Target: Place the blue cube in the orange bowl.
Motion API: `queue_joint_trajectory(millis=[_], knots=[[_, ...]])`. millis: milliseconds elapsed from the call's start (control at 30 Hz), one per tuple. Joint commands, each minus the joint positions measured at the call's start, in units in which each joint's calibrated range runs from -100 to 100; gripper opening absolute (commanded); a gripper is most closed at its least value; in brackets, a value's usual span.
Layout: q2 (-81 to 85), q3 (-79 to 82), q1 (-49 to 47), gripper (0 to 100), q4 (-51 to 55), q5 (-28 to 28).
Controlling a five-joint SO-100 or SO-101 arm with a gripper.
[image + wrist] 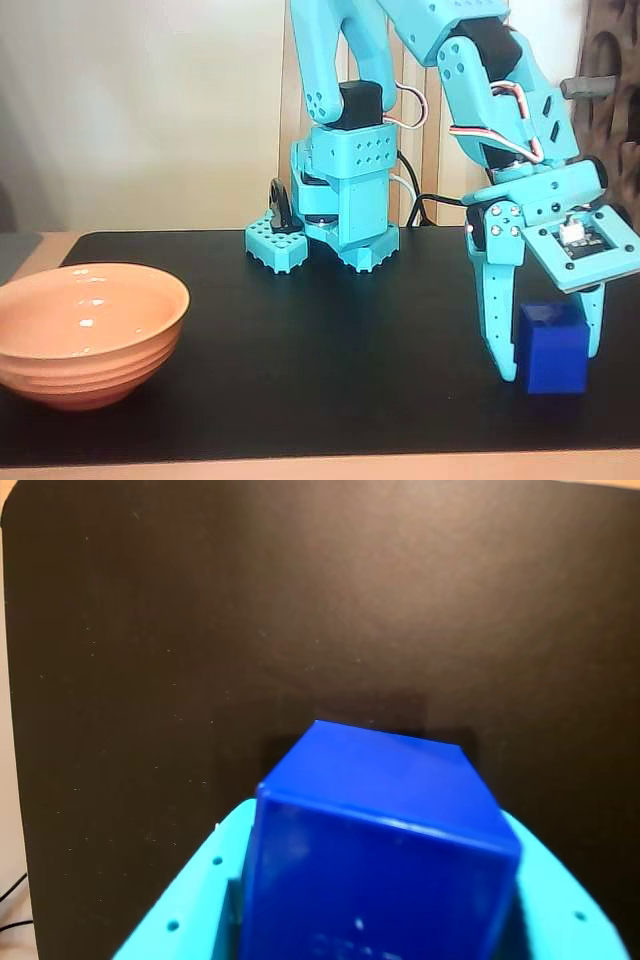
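Fixed view shows the hand (548, 372) straddling the cube (552, 349) on the tabletop (330, 350) at right; whether it grips is unclear. A loose hold could drop it before the bowl (90, 330), far left.

Blue cube (552, 349): deep blue, glossy, upright on the black mat, right side of the fixed view; possibly resting flat.
Orange bowl (88, 330): glossy peach, ridged outside, upright, empty, far left.
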State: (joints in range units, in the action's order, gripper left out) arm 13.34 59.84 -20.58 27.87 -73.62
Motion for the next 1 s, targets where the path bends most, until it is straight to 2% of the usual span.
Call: queue_joint_trajectory(millis=[0, 967], knots=[[0.85, -0.49, -0.68, 21, -1.48, -0.45], [0.85, -1.13, -0.68, 14, -1.83, -0.19]])
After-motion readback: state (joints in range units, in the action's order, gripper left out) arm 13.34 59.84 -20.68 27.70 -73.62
